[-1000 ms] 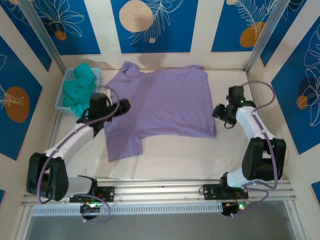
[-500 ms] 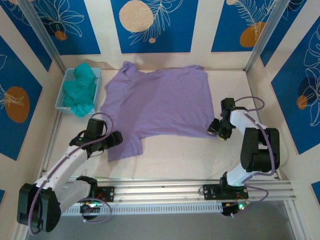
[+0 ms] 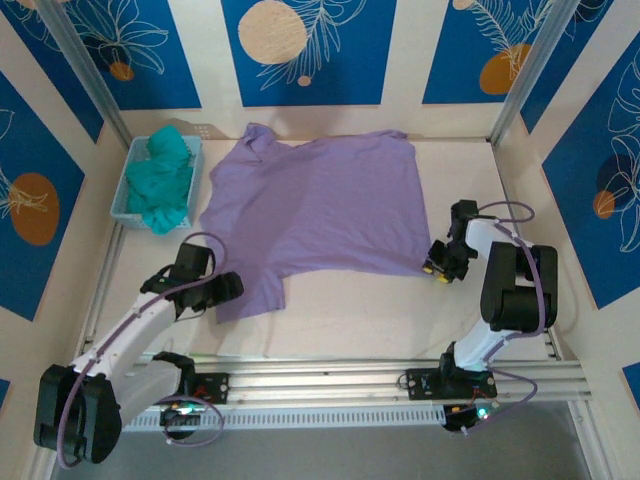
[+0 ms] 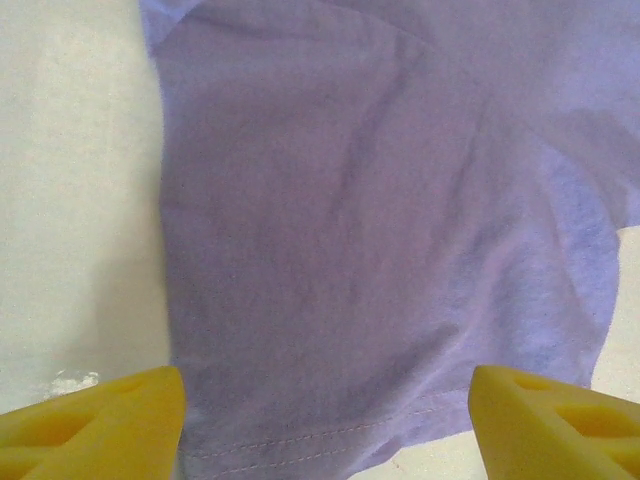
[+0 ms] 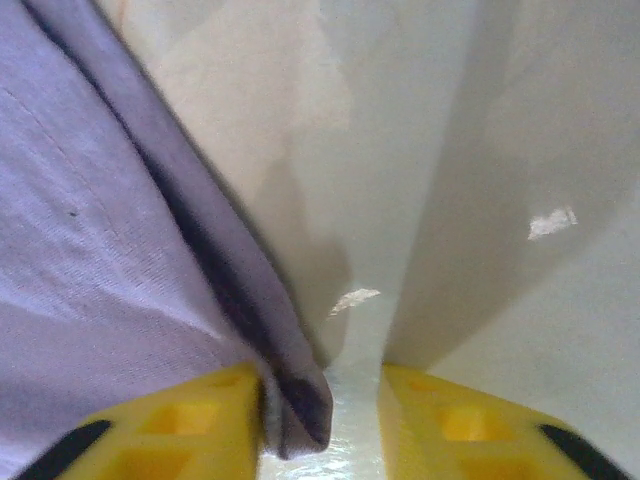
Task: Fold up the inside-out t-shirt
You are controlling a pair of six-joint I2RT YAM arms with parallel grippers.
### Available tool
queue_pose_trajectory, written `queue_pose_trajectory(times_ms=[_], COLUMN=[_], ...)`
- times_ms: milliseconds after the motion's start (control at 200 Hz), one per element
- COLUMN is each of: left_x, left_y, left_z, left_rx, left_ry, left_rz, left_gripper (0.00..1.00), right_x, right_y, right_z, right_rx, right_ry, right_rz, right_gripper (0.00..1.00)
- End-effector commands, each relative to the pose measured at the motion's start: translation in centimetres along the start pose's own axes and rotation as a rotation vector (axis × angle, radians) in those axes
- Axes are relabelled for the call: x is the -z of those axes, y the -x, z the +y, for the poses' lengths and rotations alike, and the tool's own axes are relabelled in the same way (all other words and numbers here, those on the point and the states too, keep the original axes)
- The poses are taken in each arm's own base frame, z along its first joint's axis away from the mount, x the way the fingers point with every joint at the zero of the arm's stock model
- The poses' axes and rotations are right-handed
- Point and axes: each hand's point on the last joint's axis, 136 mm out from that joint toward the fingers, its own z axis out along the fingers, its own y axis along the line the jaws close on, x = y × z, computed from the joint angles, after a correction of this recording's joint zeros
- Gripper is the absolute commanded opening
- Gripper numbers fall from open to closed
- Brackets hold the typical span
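Top external, 1 lavender t-shirt, 1 left hand spread, 1 right hand narrow around corner, pinch unclear

The t-shirt is plain lavender. Between the bright yellow fingers of the left gripper, its hem carries a stitch line in the same lavender. Above the left finger the table is cream. The fingers of the right gripper are the same yellow with black marks, and the cloth edge between them darkens to deep violet. The basket is pale blue and the garment in it teal-green. The walls are deep blue panels with white line-drawn leaves and tan or orange discs, split by cream stripes. The left arm and right arm are white and black.
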Motion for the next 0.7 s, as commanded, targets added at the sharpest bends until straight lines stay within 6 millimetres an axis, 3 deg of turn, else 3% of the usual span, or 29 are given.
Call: queue_pose_trajectory(times_ms=[0, 235, 535, 695], left_x=[-0.2, 0.3, -1.1, -1.8], left_y=[-1.3, -2.7, -4.9, -5.9], left_z=[1.1, 2.8, 3.1, 3.7], left_rx=[0.015, 0.056, 0.037, 0.035], left_ry=[0.049, 0.137, 0.177, 0.201], left_rz=[0.027, 0.042, 0.149, 0.175], left_gripper=[0.73, 0.7, 0.48, 0.45], right_x=[-0.5, 1.3, 2.9, 3.1], right_y=[0.5, 1.1, 1.7, 1.8], right_z=[1.7, 2.1, 2.4, 2.5], right_rx=[0.025, 0.042, 0.043, 0.044], right_ry=[0.081, 0.119, 0.162, 0.171], right_rz=[-0.005, -0.095, -0.156, -0.166], right_gripper=[0.22, 0.0, 0.0, 0.0])
